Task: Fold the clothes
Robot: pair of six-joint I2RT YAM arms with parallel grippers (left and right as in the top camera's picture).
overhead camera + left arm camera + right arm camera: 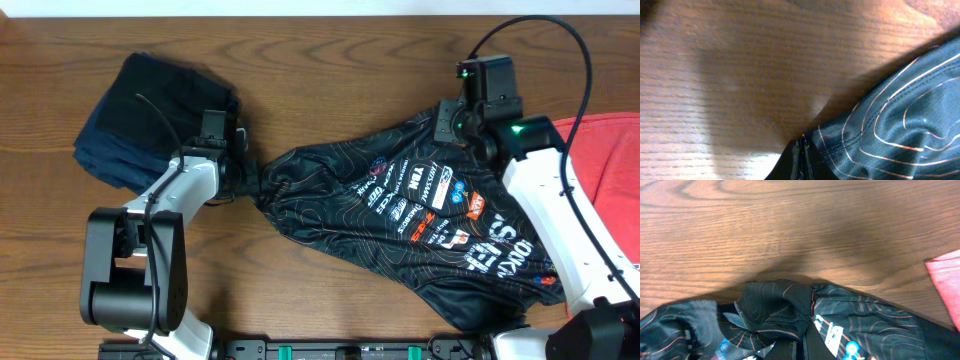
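The black jersey [400, 215], with thin orange lines and white logos, lies crumpled across the middle of the table, stretched between both arms. My left gripper [250, 186] is shut on its left tip; in the left wrist view the fingers [802, 152] pinch the hemmed edge of the jersey [900, 125]. My right gripper [447, 124] is shut on the jersey's far right corner. In the right wrist view a bunched fold of the jersey [775, 307] sits in the gripper [807, 342]. A coral-red T-shirt [612, 160] lies at the right edge, also showing as the T-shirt [947, 280].
A folded dark navy garment [150, 115] lies at the far left, just behind my left arm. Bare wooden table [330, 60] runs along the far side. The arm bases stand at the near edge.
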